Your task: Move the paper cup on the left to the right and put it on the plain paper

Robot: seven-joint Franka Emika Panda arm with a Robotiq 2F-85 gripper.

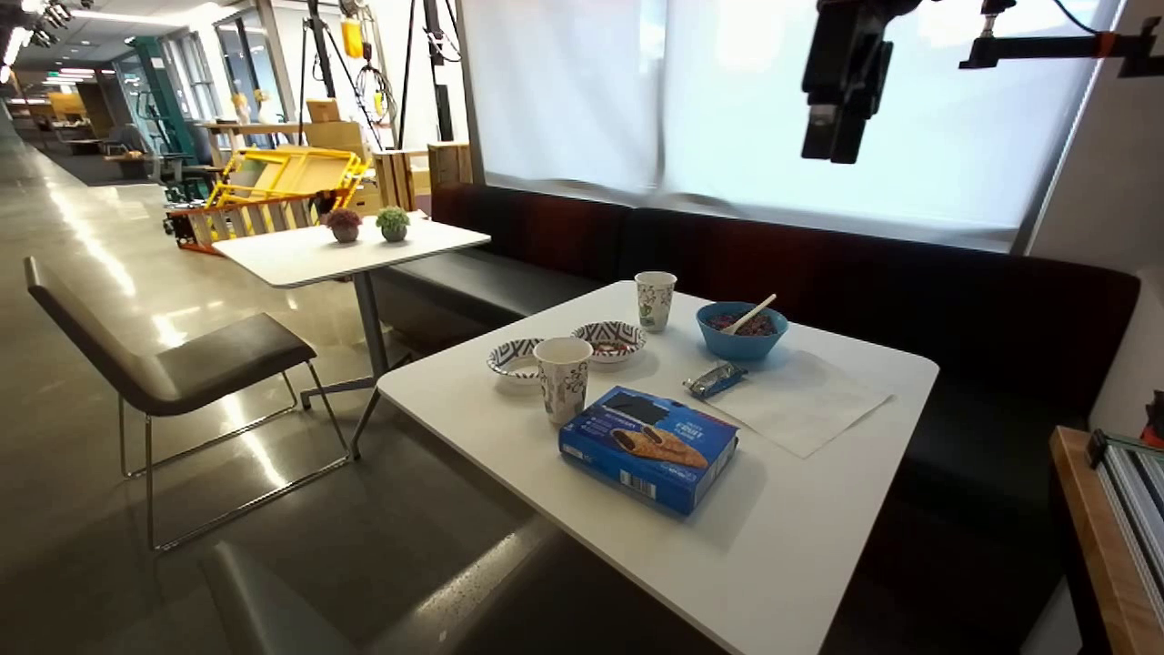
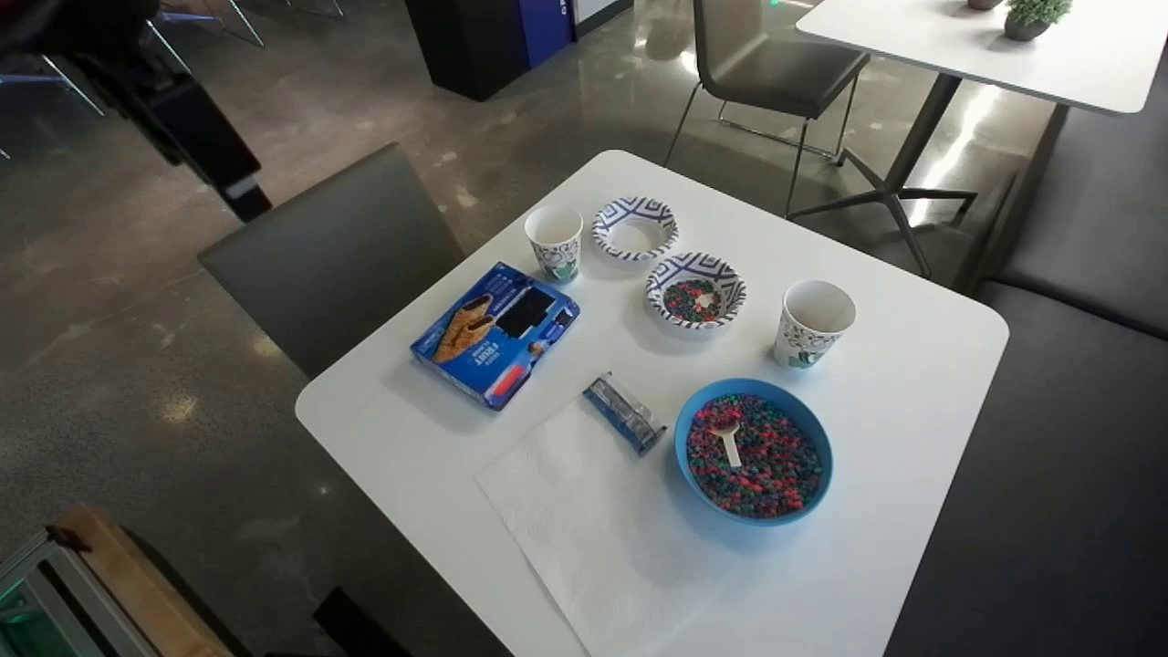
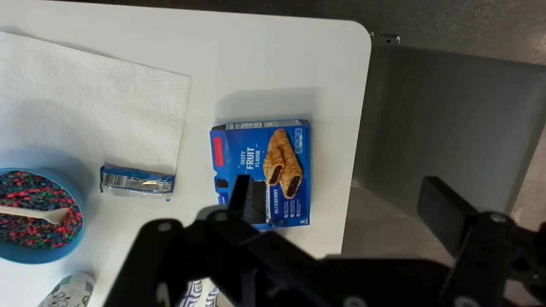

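Two whitish tapered paper cups with greyish print stand upright on the white table. The left paper cup (image 1: 564, 382) (image 2: 556, 246) stands beside the blue box in both exterior views; my gripper's body hides it in the wrist view. The plain paper (image 1: 805, 405) (image 2: 584, 520) is a flat white sheet, also seen in the wrist view (image 3: 106, 98). My gripper (image 1: 835, 146) (image 2: 245, 196) is high up, well clear of the table and apart from the cup. In the wrist view, its fingers (image 3: 337, 192) are wide open with nothing between them.
The blue box (image 1: 650, 446) lies against the cup's side of the table. Patterned bowls (image 2: 636, 230) (image 2: 696, 292) sit behind. The second cup (image 2: 814, 324) stands near the blue bowl (image 2: 753, 452) with a spoon. A wrapped bar (image 2: 625, 412) lies at the paper's edge.
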